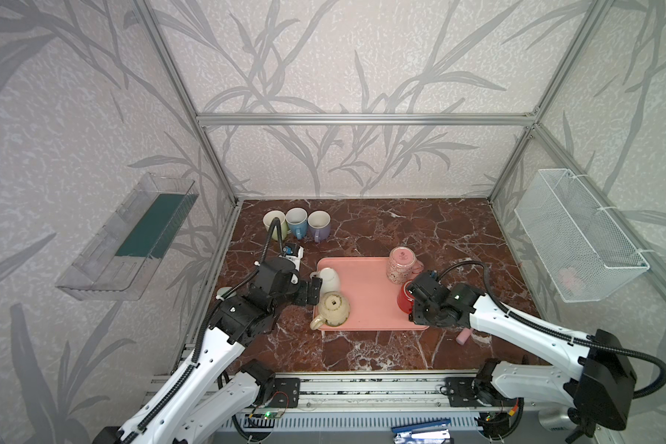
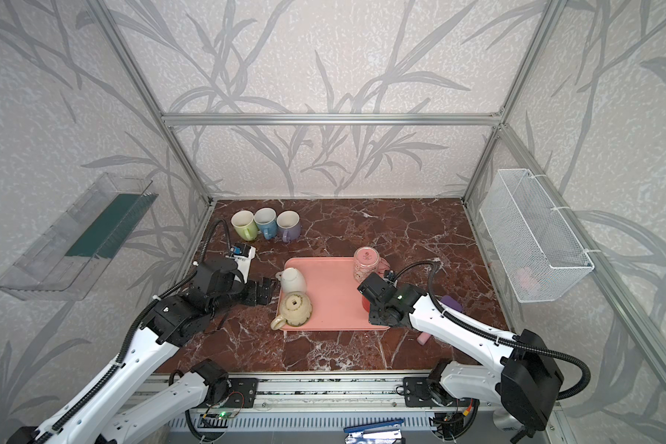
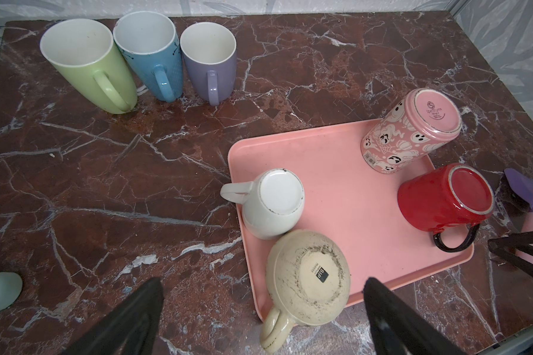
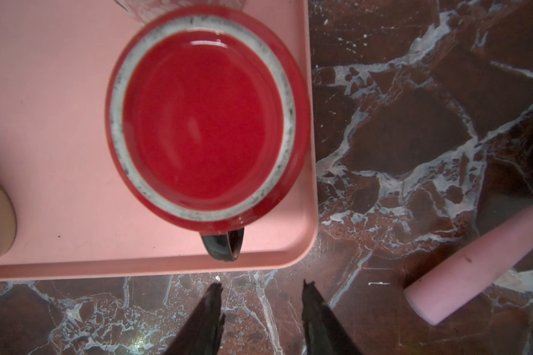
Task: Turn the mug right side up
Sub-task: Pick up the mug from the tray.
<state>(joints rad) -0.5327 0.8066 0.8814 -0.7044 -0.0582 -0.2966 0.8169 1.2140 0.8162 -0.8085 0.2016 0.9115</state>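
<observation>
Right fingers (image 4: 208,313) part-open, empty, over bench (image 4: 413,123), just short of red mug (image 4: 203,123) handle. Left fingers (image 3: 130,316) spread wide, empty, near inverted beige mug (image 3: 308,276) on tray (image 3: 336,184).

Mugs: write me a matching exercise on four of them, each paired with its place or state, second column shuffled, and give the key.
Column A
1. red mug
2. beige mug
3. purple mug
4. ghost-pattern mug

Column B
a. at the far right corner of the tray
b. upside down, with a black handle
c. upright in the back row on the table
d. at the tray's near left corner

Pairs: 1-b, 2-d, 3-c, 4-a
</observation>
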